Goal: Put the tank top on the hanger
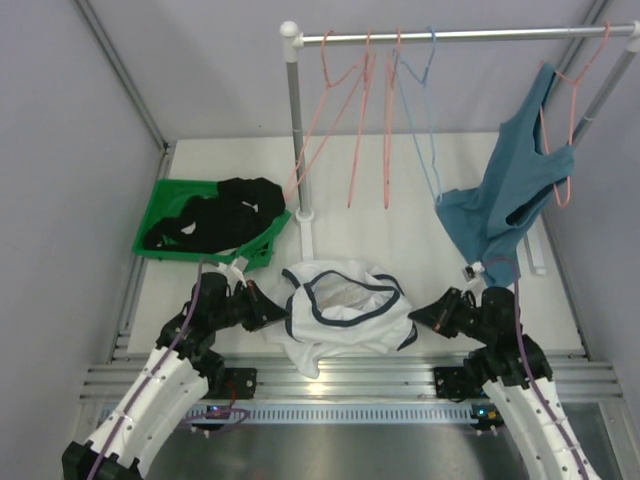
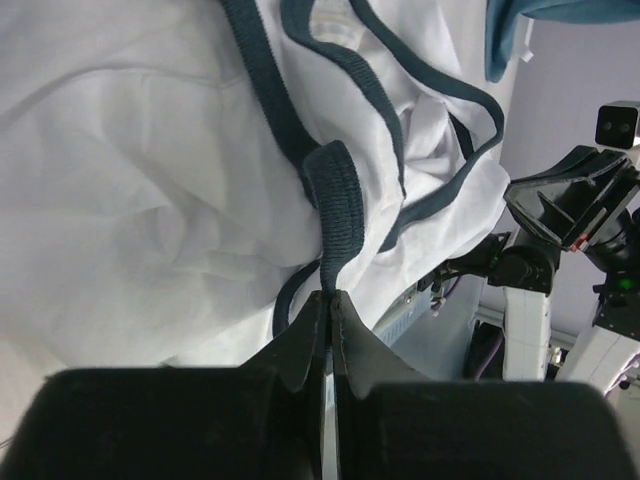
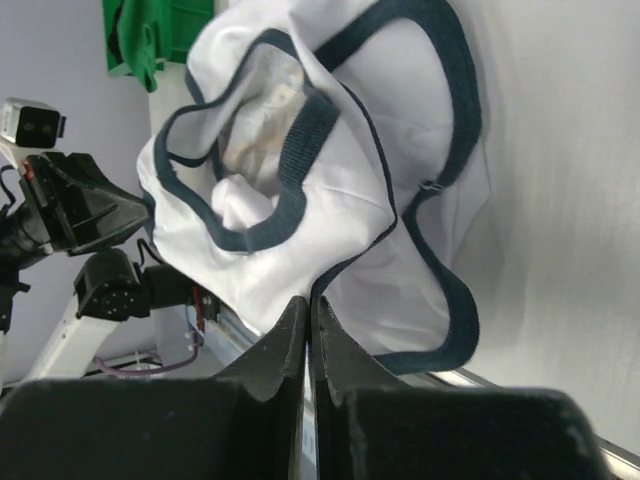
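Observation:
The white tank top [image 1: 345, 310] with navy trim hangs crumpled between my two grippers over the near middle of the table. My left gripper [image 1: 278, 313] is shut on a navy trim strap [image 2: 335, 195] at the top's left side, and the white fabric [image 2: 150, 200] fills the left wrist view. My right gripper [image 1: 415, 316] is shut on the top's right edge, with the jaws [image 3: 308, 300] pinching white fabric [image 3: 330, 180] at a thin navy seam. The light-blue wire hanger [image 1: 434, 50] hangs empty by its hook from the rail, behind and above the top.
A green bin [image 1: 165, 215] holding black garments [image 1: 215, 215] sits at the left. Pink wire hangers [image 1: 355, 100] hang from the rail [image 1: 460, 35]. A teal tank top [image 1: 510, 190] hangs at the right. The rack post [image 1: 295, 130] stands behind the white top.

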